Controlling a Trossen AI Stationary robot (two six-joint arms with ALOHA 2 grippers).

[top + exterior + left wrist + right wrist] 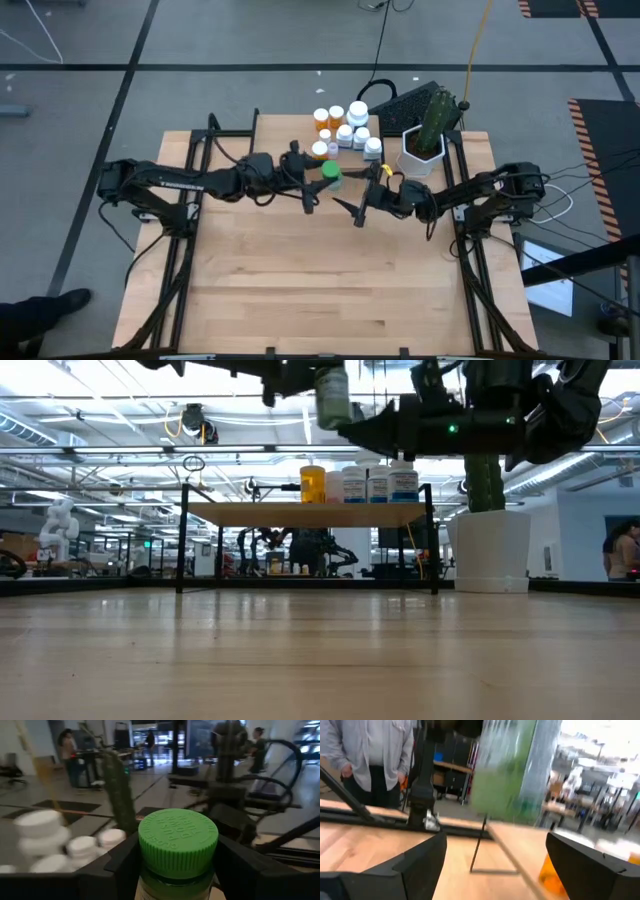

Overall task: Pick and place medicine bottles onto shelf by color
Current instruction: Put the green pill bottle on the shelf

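Green-capped bottle sits clenched in the left claw, lifted well off the desk; in the high view it is just above centre frame, close beside the lower edge of the shelf. Left wrist view confirms the grip: both dark fingers press the bottle body below the ribbed green cap, bottle upright. Right claw hangs released with its jaws apart, just right of centre, holding nothing. Shelf already carries orange bottles around its middle and white bottles clustered to the right, upper centre of the high view. Judgement: the step in hand is carrying the green bottle to the shelf. To do it well, keep it vertical, pass above the standing caps, and lower onto bare board apart from both colour groups. Risk: knocking over neighbours, or clipping the right arm nearby. Bottle body looks pale and translucent, label unreadable.
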